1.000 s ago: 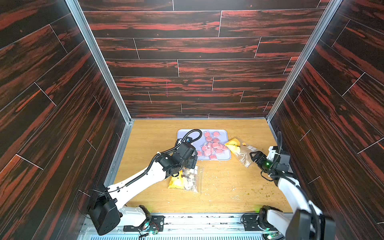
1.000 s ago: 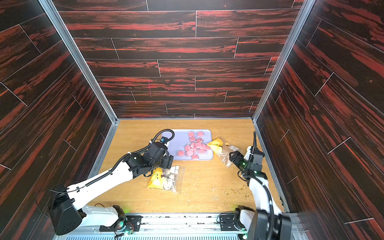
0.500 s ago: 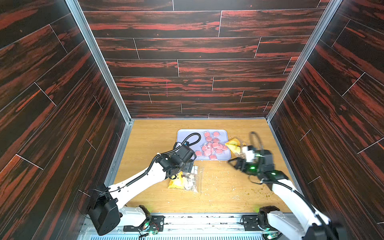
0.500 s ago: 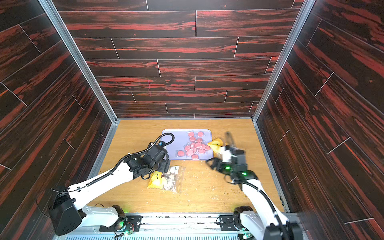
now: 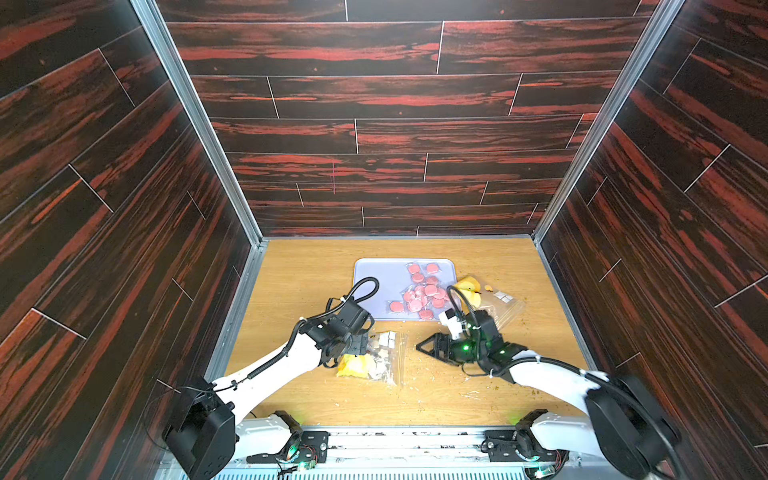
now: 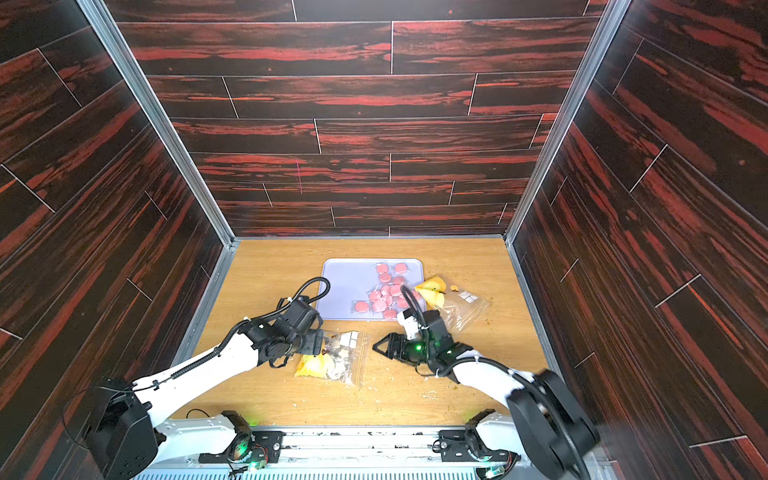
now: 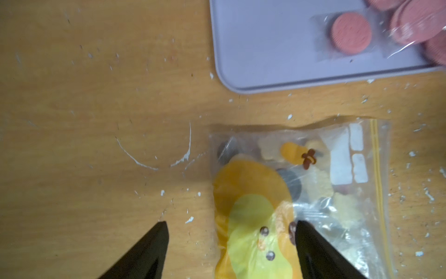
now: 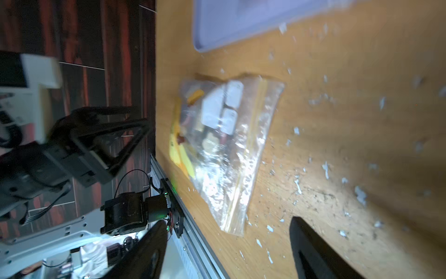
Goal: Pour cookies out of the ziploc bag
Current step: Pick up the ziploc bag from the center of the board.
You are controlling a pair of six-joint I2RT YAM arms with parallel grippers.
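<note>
Left gripper (image 7: 231,224) is spread wide and holds nothing. One black finger is over bare table (image 7: 96,96), the other over the ziploc bag (image 7: 350,217) at the end away from the zip; can't tell if it touches the film. Right gripper (image 8: 228,222) is also wide and empty, off the table, aimed at the same bag's zip side, near but apart in both top views. The bag is clear crinkly film lying flat on the table near the tray, with a yellow zip strip (image 7: 377,181) and white label blocks (image 7: 342,166); any writing there is too blurred to read. Inside are lumpy cream and round dark cookies (image 7: 318,183) plus a soft yellow printed piece (image 7: 251,207) with brown dots. Tray (image 7: 265,48) is smooth pale lavender with rounded corners, carrying pink cookies (image 7: 351,32), flat embossed discs in clear wrappers. A second clear bag (image 5: 500,309) and a yellow wedge (image 5: 467,289) lie at the tray's right. The table is wood-grain, flecked with white crumbs.
</note>
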